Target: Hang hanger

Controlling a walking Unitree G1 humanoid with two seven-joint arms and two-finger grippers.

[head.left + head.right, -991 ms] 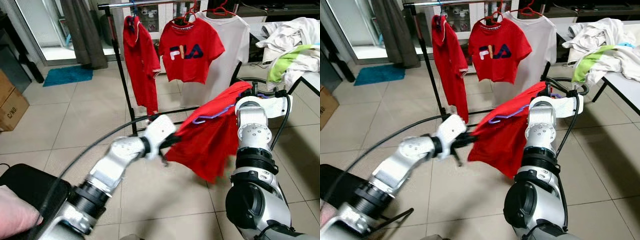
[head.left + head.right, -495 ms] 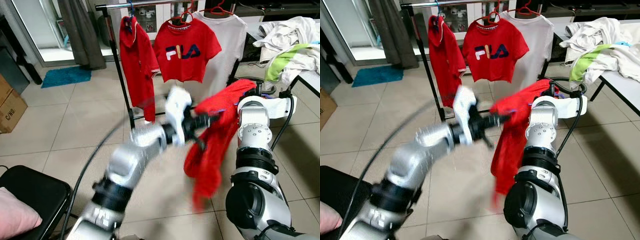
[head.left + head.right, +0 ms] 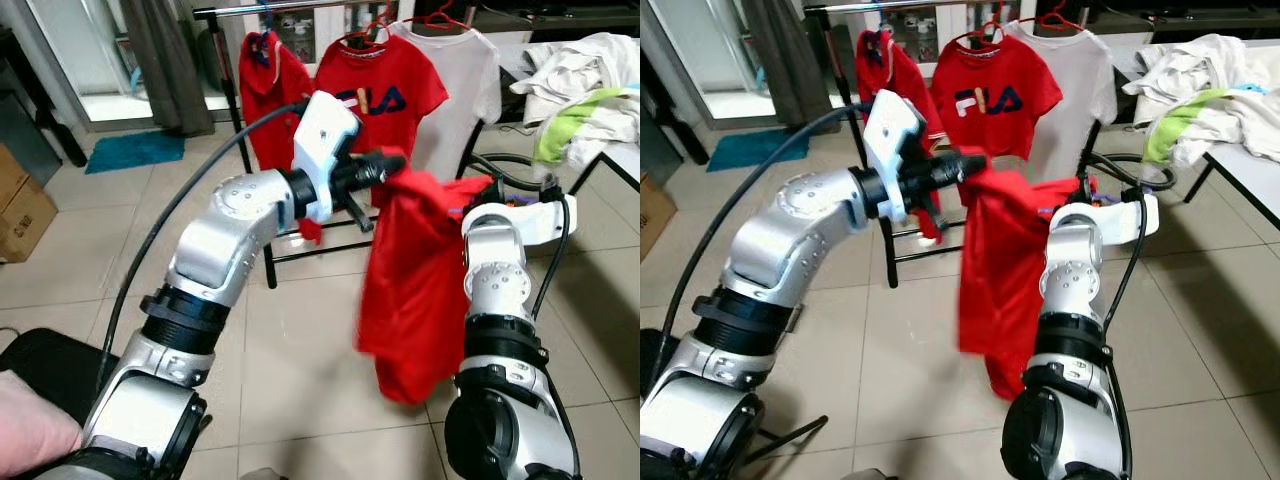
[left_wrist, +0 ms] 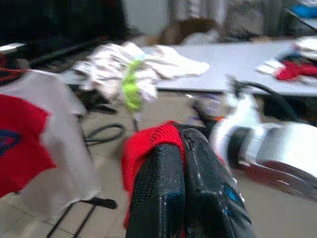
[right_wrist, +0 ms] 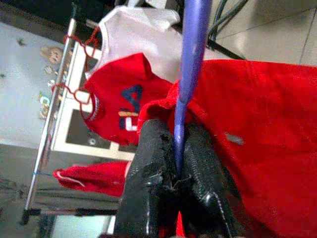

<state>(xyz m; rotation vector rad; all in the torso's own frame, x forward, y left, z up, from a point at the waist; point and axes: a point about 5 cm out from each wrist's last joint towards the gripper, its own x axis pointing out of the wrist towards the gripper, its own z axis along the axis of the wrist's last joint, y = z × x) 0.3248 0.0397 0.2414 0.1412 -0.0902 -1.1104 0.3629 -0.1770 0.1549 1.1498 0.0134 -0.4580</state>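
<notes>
The task is partway, by my reading: the garment is still being put onto its hanger, and not yet on the rail. The left hand [image 3: 385, 165] is clamped on a fold of the red shirt [image 3: 415, 285], holding it up in front of the clothes rack [image 3: 235, 120]. The right hand [image 5: 173, 163] is closed on the purple hanger [image 5: 190, 64], at about 3 o'clock from the left hand. The rail [image 3: 250, 10] lies toward 12 o'clock, already carrying a red FILA shirt [image 3: 385, 95] and a white shirt [image 3: 465, 90]. Left to do: finish getting the hanger into the shirt, then hang it on the rail. A desk [image 3: 625, 155] with piled laundry sits at 2 o'clock.
</notes>
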